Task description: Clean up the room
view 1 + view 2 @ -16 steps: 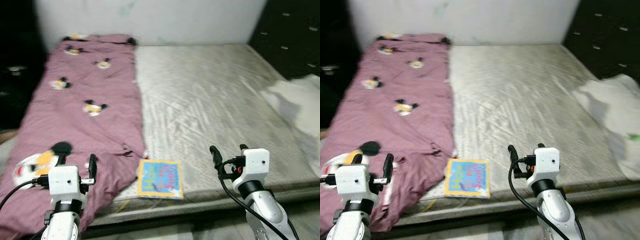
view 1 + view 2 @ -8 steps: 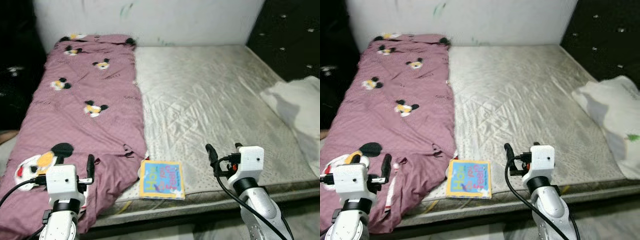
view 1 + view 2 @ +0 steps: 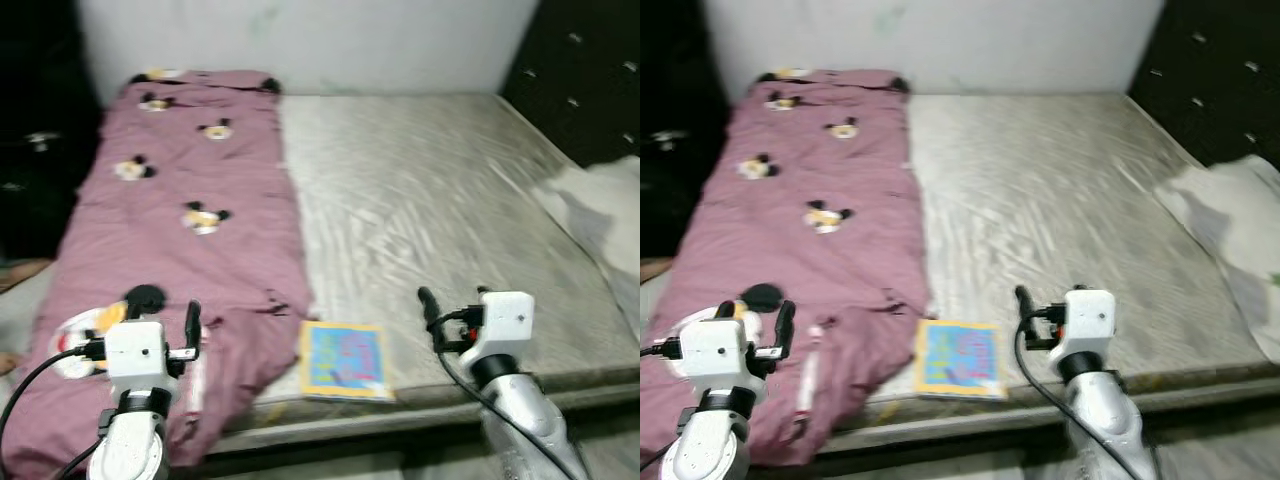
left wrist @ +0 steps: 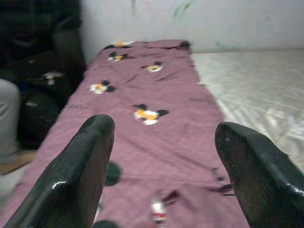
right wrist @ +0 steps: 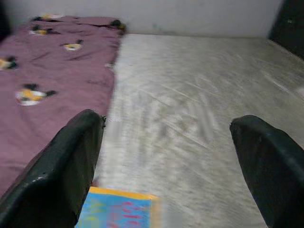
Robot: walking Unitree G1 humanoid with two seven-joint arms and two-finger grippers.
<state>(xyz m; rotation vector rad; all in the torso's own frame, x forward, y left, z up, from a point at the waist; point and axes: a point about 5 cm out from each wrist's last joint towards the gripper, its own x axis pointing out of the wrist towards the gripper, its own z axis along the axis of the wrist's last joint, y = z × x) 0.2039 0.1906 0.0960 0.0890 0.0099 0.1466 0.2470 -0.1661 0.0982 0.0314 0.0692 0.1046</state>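
Your left gripper [image 4: 161,156] hangs with its fingers spread wide over the near end of the purple blanket [image 3: 190,250], which runs ahead of it along the bed and is printed with cartoon mouse faces. Your right gripper [image 5: 166,166] is also spread wide and empty above the bare mattress [image 3: 440,210]. The blue picture book [image 3: 345,358] lies flat at the mattress edge, between both grippers, nearer the right. Its cover lettering is too blurred to read.
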